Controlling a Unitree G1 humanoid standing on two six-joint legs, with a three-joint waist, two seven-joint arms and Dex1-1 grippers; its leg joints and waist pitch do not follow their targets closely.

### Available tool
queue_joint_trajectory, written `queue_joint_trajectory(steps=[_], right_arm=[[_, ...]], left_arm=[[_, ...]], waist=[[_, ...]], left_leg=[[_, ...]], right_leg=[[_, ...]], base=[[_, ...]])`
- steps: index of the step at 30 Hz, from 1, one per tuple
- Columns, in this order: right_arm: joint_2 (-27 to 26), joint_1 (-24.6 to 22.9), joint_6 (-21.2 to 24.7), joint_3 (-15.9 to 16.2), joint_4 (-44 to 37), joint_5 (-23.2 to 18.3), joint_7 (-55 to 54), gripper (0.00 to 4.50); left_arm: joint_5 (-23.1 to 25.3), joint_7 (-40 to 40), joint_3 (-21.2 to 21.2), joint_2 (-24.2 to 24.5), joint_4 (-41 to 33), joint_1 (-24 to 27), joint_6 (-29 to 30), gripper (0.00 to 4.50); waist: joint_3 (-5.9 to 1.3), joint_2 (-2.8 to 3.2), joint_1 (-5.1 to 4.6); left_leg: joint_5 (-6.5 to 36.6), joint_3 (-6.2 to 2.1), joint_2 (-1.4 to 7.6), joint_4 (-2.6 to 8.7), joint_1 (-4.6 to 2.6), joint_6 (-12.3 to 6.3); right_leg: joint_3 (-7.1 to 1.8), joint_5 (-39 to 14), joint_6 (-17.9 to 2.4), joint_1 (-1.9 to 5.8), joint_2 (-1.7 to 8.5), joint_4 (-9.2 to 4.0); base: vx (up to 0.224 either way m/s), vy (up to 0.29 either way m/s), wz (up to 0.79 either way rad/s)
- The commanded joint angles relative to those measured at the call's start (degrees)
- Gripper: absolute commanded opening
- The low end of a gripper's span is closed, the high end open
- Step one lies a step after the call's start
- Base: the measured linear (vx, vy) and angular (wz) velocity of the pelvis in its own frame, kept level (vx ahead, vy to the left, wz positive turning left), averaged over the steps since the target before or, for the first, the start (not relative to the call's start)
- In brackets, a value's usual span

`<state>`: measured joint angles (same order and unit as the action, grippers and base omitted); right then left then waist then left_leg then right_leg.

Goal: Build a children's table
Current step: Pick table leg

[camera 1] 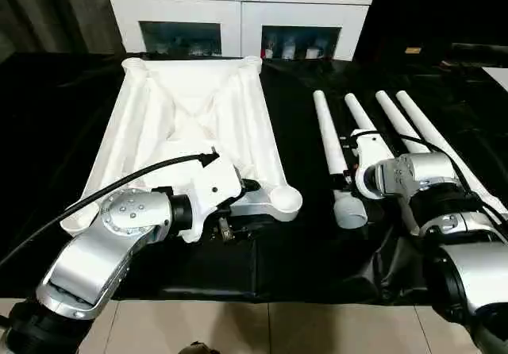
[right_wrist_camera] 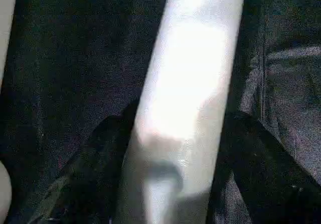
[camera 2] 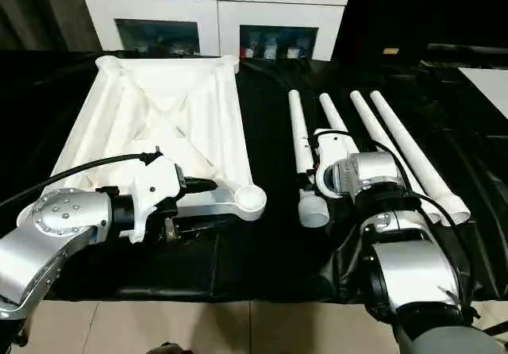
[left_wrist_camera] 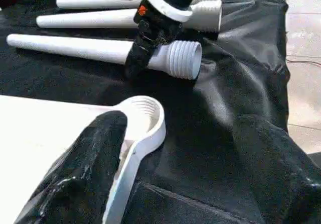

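The tabletop (camera 1: 190, 124) lies underside up on the black worktop (camera 1: 302, 243), four legs (camera 2: 361, 144) beside it. The left gripper (left_wrist_camera: 175, 174) gapes wide at the near corner socket (left_wrist_camera: 145, 116). The right gripper (right_wrist_camera: 170, 148) straddles one leg; clamped or not, I cannot tell.

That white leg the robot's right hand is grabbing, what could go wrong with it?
The right gripper straddles the leg near its threaded end, so the long thin end might droop or swing when lifted. It could bump the next leg lying close beside it. The black cloth is wrinkled there and might snag.
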<state>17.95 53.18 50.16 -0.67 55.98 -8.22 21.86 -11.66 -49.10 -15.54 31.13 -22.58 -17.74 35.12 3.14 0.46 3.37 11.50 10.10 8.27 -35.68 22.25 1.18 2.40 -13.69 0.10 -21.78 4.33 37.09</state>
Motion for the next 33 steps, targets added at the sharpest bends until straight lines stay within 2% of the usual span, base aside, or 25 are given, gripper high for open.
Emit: queue_joint_trajectory(steps=[1, 10, 12, 13, 14, 16, 17, 18, 19, 20, 21, 22, 23, 24, 25, 26, 27, 28, 30, 31, 33], right_arm=[[0.4, 0.3, -0.3, -0.1, 2.2, 0.8, 0.4, 2.73], [0.8, -0.4, -0.1, -2.4, 1.7, -0.4, -0.4, 2.12], [0.8, -0.9, -0.4, -4.4, 0.7, -1.8, -1.3, 1.92], [0.8, -1.4, -1.4, -5.1, -0.5, -2.3, -1.1, 1.87], [0.8, -2.4, -3.5, -6.1, -2.7, -3.0, -0.8, 1.86], [0.9, -4.3, -6.1, -7.2, -7.0, -3.9, 0.0, 1.86], [0.9, -5.7, -8.0, -8.5, -10.3, -4.8, 0.2, 1.85], [1.0, -8.5, -10.2, -9.7, -17.2, -6.7, 2.8, 1.85], [1.1, -9.0, -10.4, -9.8, -18.5, -7.0, 3.5, 1.84], [1.3, -10.5, -10.3, -10.0, -22.4, -8.2, 5.5, 1.84], [1.4, -11.4, -9.7, -10.4, -25.1, -9.3, 6.7, 1.84], [1.4, -12.4, -8.8, -10.9, -28.1, -10.6, 8.0, 1.84], [1.1, -14.3, -7.7, -12.6, -33.6, -14.4, 10.9, 1.84], [1.1, -14.3, -7.7, -12.6, -33.6, -14.4, 10.9, 1.84], [1.3, -19.5, -5.1, -15.4, -44.4, -23.9, 19.6, 1.84], [1.5, -21.2, -4.5, -15.9, -47.5, -26.6, 21.7, 1.84], [1.5, -21.2, -4.5, -15.9, -47.5, -26.6, 21.7, 1.84], [2.7, -23.9, -3.3, -15.3, -50.8, -29.2, 25.2, 1.84], [3.4, -25.4, -2.3, -14.7, -52.7, -30.7, 27.5, 1.84], [3.7, -25.9, -1.6, -14.8, -53.6, -31.7, 28.5, 1.84], [4.0, -26.4, -0.2, -15.2, -55.3, -33.4, 29.8, 1.84]], left_arm=[[-0.3, 0.7, 0.3, 0.2, -0.7, -1.0, 0.6, 3.79], [0.7, 2.9, 0.9, -0.2, -0.1, -1.1, 2.4, 3.79], [2.2, 5.6, 1.6, -1.3, 1.5, -1.6, 0.5, 3.79], [3.8, 8.4, 2.4, -2.4, 3.2, -2.5, -1.1, 3.79], [5.2, 11.6, 3.3, -3.9, 5.2, -3.7, -2.3, 3.79], [6.1, 15.5, 4.9, -5.9, 7.7, -5.4, -3.1, 3.79], [5.8, 17.2, 6.0, -7.1, 8.7, -6.2, -2.8, 3.79], [4.4, 20.1, 8.3, -9.9, 9.6, -7.5, -0.8, 3.79], [4.2, 20.5, 8.7, -10.3, 9.7, -7.7, -0.4, 3.79], [2.6, 21.5, 10.1, -12.0, 9.7, -8.3, 1.3, 4.07], [0.8, 22.0, 11.3, -13.5, 9.6, -8.8, 3.1, 4.14], [-1.3, 22.4, 12.7, -15.1, 9.4, -9.2, 5.2, 4.14], [-5.0, 23.4, 15.0, -18.5, 8.9, -10.2, 8.0, 4.17], [-5.0, 23.4, 15.0, -18.5, 8.9, -10.2, 8.0, 4.27], [-14.1, 25.5, 19.7, -26.0, 8.8, -12.9, 14.9, 4.40], [-16.7, 26.0, 20.8, -28.1, 8.8, -13.7, 16.7, 4.47], [-16.7, 26.0, 20.8, -28.1, 8.8, -13.7, 16.7, 4.47], [-19.9, 27.1, 22.4, -31.0, 9.3, -15.9, 19.2, 4.50], [-22.7, 28.0, 23.9, -33.0, 10.4, -18.1, 20.1, 4.50], [-24.7, 28.6, 25.1, -34.1, 11.3, -19.7, 20.8, 4.50], [-27.7, 29.6, 27.3, -35.5, 12.8, -22.3, 22.0, 4.50]], waist=[[-3.73, -0.05, 0.02], [-3.78, -0.13, 0.08], [-3.75, -0.33, 0.07], [-3.75, -0.20, 0.20], [-3.79, -0.33, 0.20], [-3.80, -0.31, 0.44], [-3.94, -0.77, 0.54], [-3.94, -0.77, 0.54], [-4.01, -0.85, 0.96], [-4.23, -1.00, 0.99], [-4.15, -1.22, 1.02], [-4.18, -1.20, 1.16], [-4.14, -1.00, 1.31], [-4.07, -1.08, 1.13], [-3.79, -1.42, 1.59], [-3.87, -1.38, 2.46], [-3.87, -1.40, 2.70], [-3.93, -1.63, 3.00], [-3.72, -1.81, 3.06], [-3.52, -2.28, 3.05], [-3.30, -2.17, 3.13]], left_leg=[[4.6, -1.20, 4.36, 4.32, -1.24, 1.09], [3.5, -1.14, 4.33, 4.18, -1.13, 0.16], [3.5, -1.14, 4.40, 4.22, -1.10, 0.03], [3.7, -1.10, 4.40, 4.17, -1.18, -0.14], [3.7, -1.13, 4.45, 4.17, -1.16, -0.14], [4.1, -1.12, 4.48, 4.23, -1.21, -0.13], [3.1, -1.26, 4.49, 4.27, -1.05, -0.37], [3.1, -1.26, 4.49, 4.27, -1.05, -0.37], [2.5, -1.18, 4.60, 4.10, -1.15, -0.97], [0.6, -1.32, 4.45, 3.98, -1.08, -2.17], [-0.2, -1.19, 4.37, 3.91, -0.88, -3.24], [-0.2, -1.21, 4.41, 3.83, -0.96, -3.71], [0.0, -1.27, 4.45, 3.81, -0.97, -4.26], [0.5, -1.26, 4.44, 3.86, -0.92, -4.48], [1.9, -0.93, 4.58, 3.79, -0.88, -5.06], [2.4, -1.00, 4.84, 3.59, -1.12, -5.36], [2.4, -1.04, 4.98, 3.62, -1.18, -5.56], [1.2, -1.24, 4.87, 3.62, -1.08, -6.54], [1.5, -1.26, 4.91, 3.73, -1.04, -6.68], [2.3, -1.18, 4.78, 3.84, -1.00, -6.27], [3.5, -1.26, 4.65, 3.96, -0.98, -5.39]], right_leg=[[-2.51, 3.4, -17.3, 2.27, 4.20, -3.49], [-2.50, 4.2, -17.6, 2.39, 4.19, -3.43], [-2.51, 4.5, -17.6, 2.39, 4.15, -3.47], [-2.56, 4.5, -17.5, 2.39, 4.15, -3.58], [-2.54, 4.7, -17.5, 2.45, 4.18, -3.52], [-2.57, 4.7, -16.6, 2.50, 4.24, -3.65], [-2.51, 6.2, -16.3, 2.80, 4.38, -3.52], [-2.51, 6.2, -16.3, 2.80, 4.38, -3.52], [-2.64, 7.9, -16.0, 2.85, 4.59, -3.48], [-2.46, 9.8, -16.3, 2.95, 4.40, -3.24], [-2.51, 10.5, -16.7, 2.97, 4.43, -3.15], [-2.50, 10.4, -17.2, 2.85, 4.55, -3.18], [-2.46, 9.6, -17.6, 2.72, 4.60, -3.27], [-2.43, 8.7, -17.8, 2.69, 4.51, -3.35], [-2.72, 7.9, -18.1, 3.10, 4.81, -3.58], [-2.74, 7.8, -18.3, 2.99, 5.06, -3.71], [-2.71, 7.9, -18.5, 2.86, 5.04, -3.62], [-2.40, 7.1, -18.4, 2.57, 4.66, -3.56], [-2.42, 5.2, -18.3, 2.48, 4.68, -3.90], [-2.42, 2.2, -17.9, 2.50, 4.71, -4.31], [-2.47, -1.6, -16.8, 2.42, 4.78, -4.69]], base=[[0.000, 0.000, 0.00], [0.000, 0.000, 0.00], [0.000, 0.000, 0.00], [0.000, 0.000, 0.00], [0.000, 0.000, 0.00], [0.000, 0.000, 0.00], [0.000, 0.000, 0.00], [0.000, 0.000, 0.00], [0.000, 0.000, 0.00], [0.000, 0.000, 0.00], [0.000, 0.000, 0.00], [0.000, 0.000, 0.00], [0.000, 0.000, 0.00], [0.000, 0.000, 0.00], [0.000, 0.000, 0.00], [0.000, 0.000, 0.00], [0.000, 0.000, 0.00], [0.000, 0.000, 0.00], [0.000, 0.000, 0.00], [0.000, 0.000, 0.00], [0.000, 0.000, 0.00]])
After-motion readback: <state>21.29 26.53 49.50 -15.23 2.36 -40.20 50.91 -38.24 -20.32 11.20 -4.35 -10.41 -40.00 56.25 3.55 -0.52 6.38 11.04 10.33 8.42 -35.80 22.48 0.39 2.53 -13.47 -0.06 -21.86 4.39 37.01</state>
